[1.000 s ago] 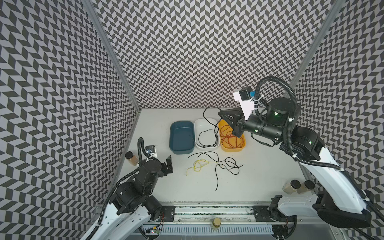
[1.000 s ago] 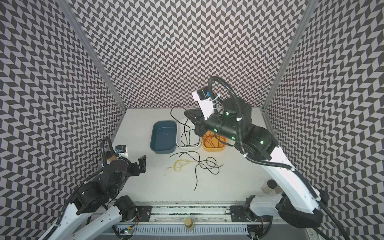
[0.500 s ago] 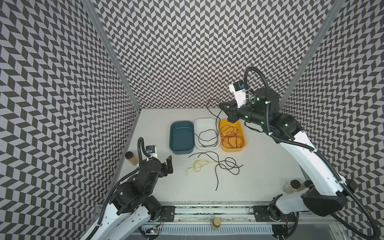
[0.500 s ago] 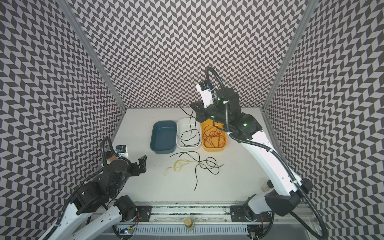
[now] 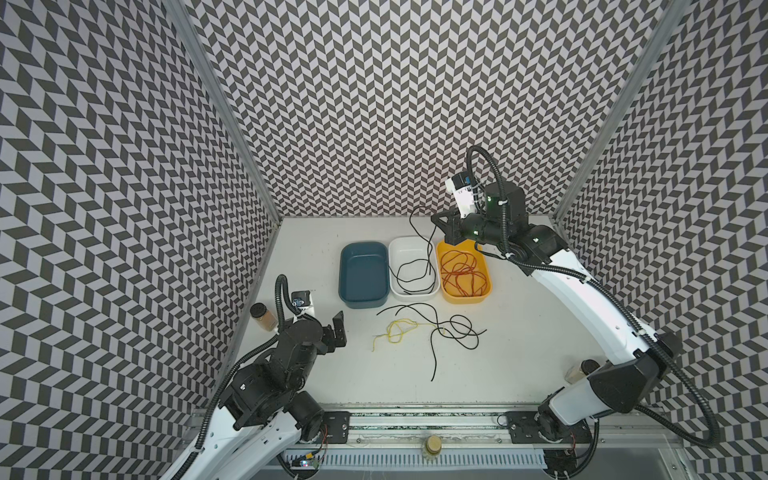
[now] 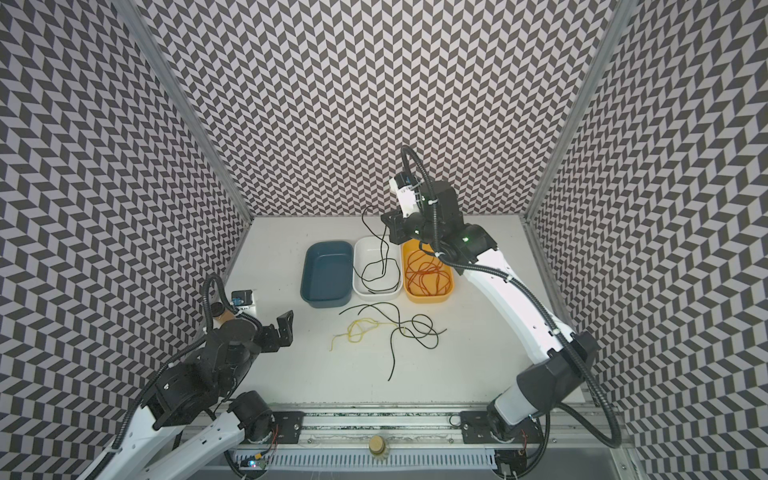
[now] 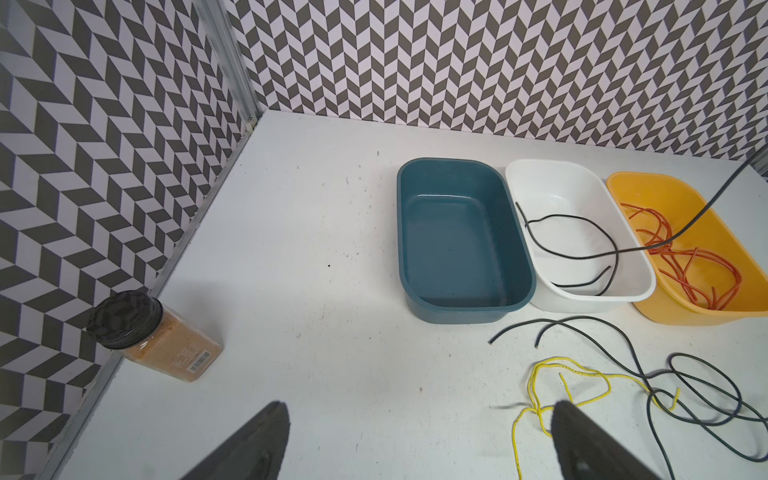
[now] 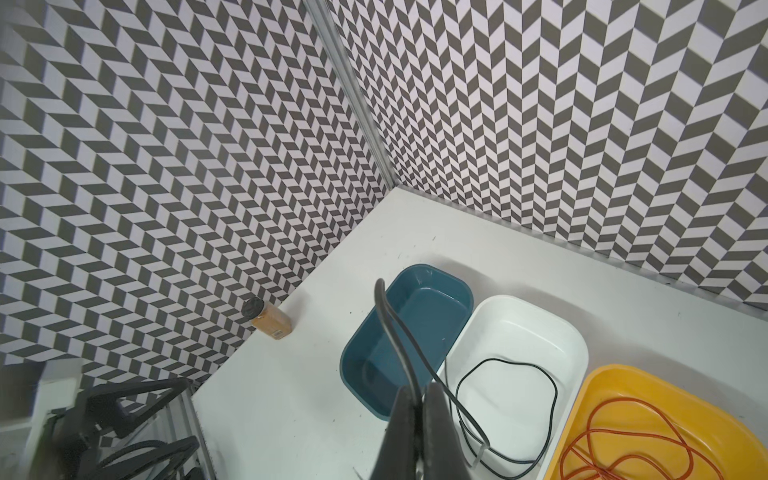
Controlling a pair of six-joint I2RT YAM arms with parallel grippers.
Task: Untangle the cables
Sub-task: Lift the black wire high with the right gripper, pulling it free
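My right claw (image 5: 435,217) is clamped shut on a thin black cable (image 8: 392,332). It hangs raised over the far right corner of the white oblong plastic tray (image 5: 413,297). The right wrist view shows the cable pinched between the closed fingers (image 8: 436,415). In both top views it arches out of the claw and drops into the white tray, where the rest of it lies in a loose loop.

Touching the white tray on its left is a dark teal plastic tray (image 5: 363,302) with nothing in it. Touching it on the right is a yellow plastic tray (image 5: 465,300) holding a coiled orange-red cable (image 5: 459,272).

On the pale counter (image 5: 519,332) just in front of the white tray lie the loose black cables (image 5: 432,357). A pale yellow cable (image 7: 533,386) crosses them at one end. Its looped part lies to their left, in front of the seam between the teal and white trays.

My left claw (image 5: 338,332) is spread wide and grips nothing. It sits well to the front left of the white tray. In the left wrist view one dark finger (image 7: 582,440) is near the yellow loop.

A clear spice jar with a black lid (image 7: 158,336) stands far left of the white tray, against the patterned wall.
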